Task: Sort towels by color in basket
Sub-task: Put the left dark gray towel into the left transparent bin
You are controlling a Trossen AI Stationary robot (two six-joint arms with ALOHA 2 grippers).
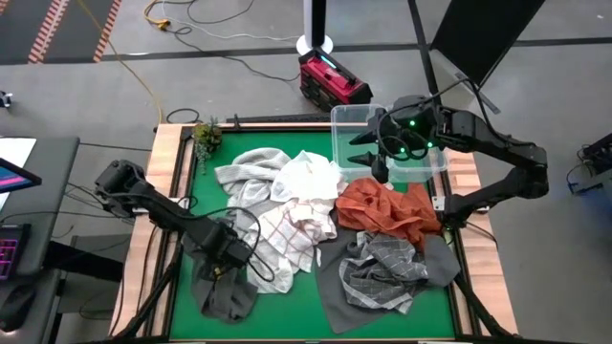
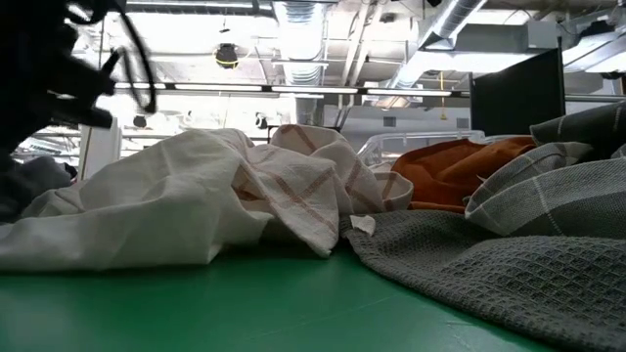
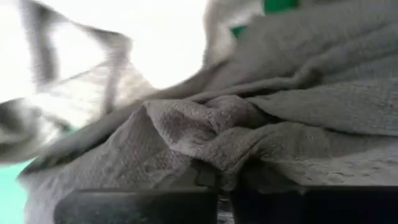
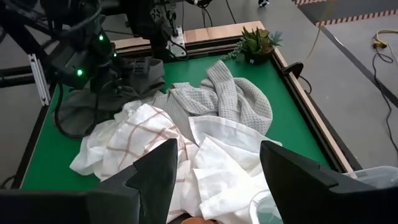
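No readable writing. Left gripper (image 1: 222,270), lower left, jaws clamping the dark grey towel (image 1: 228,291); right gripper (image 1: 375,158), upper right, open.

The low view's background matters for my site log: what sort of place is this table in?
Likely an industrial lab or workshop, not a home. Bare ceiling ducts run overhead, loose cables trail across a grey floor marked with striped hazard tape, and the green table stands among that equipment.

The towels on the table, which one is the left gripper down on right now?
The dark grey towel at the table's near-left corner. The left gripper sits on it, apart from the central white, checked and rust-orange towels.
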